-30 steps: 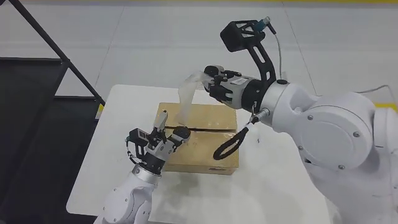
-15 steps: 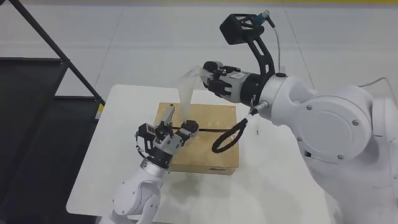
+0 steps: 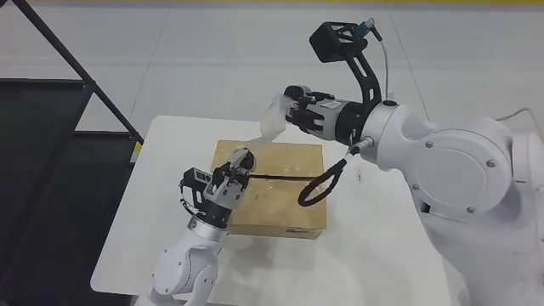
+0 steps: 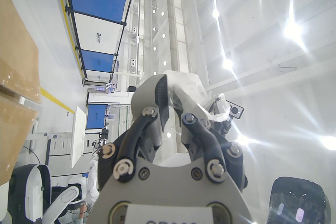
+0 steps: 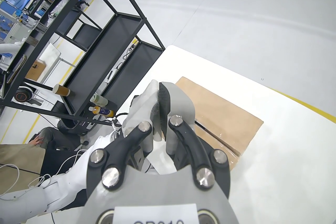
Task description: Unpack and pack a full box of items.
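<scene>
Above the desk (image 3: 365,255) and shut box (image 3: 272,212), the left pincer (image 4: 172,104) has risen to pinch the plastic bag (image 3: 274,116) that the right pincer (image 5: 158,99) clamps, likely readying it for opening.

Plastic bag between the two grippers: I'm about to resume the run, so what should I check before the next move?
1. Right gripper shut on plastic bag: ok.
2. Left gripper shut on the bag's lower end: not ok, still closing.
3. Cardboard box flat on the table: ok.
4. Box flaps open for packing: not ok, closed.
5. Anything inside the bag: cannot tell.
</scene>
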`<act>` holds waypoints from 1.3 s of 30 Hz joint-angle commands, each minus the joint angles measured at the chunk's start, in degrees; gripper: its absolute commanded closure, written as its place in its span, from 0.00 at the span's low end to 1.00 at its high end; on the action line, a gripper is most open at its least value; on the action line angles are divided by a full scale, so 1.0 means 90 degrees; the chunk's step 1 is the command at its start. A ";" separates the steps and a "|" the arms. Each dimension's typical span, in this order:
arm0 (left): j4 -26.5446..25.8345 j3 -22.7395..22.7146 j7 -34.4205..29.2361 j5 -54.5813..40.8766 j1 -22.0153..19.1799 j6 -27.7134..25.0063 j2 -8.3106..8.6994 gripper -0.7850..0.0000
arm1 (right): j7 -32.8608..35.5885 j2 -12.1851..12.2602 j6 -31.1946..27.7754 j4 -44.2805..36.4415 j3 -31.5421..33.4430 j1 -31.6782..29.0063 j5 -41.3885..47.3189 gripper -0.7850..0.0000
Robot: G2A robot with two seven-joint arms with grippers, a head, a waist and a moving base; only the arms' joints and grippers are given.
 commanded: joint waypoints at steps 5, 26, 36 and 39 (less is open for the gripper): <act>-0.0034 -0.0071 0.0011 0.0008 0.0019 0.0007 -0.0011 1.00 | 0.0058 0.0035 -0.0031 0.0010 0.0073 -0.0059 0.0073 1.00; 0.0046 -0.0380 0.0148 -0.0008 0.0166 0.0052 -0.0040 0.00 | 0.0239 0.0102 0.0158 0.0199 0.0057 0.0085 0.0312 1.00; 0.0152 -0.0799 0.0181 -0.0040 0.0379 0.0038 -0.0015 0.00 | 0.0392 0.0137 0.0279 0.0382 0.0017 0.0244 0.0392 1.00; 0.0126 -0.0901 0.0160 -0.0068 0.0409 0.0046 -0.0009 0.00 | 0.0404 0.0146 0.0288 0.0438 -0.0008 0.0279 0.0413 1.00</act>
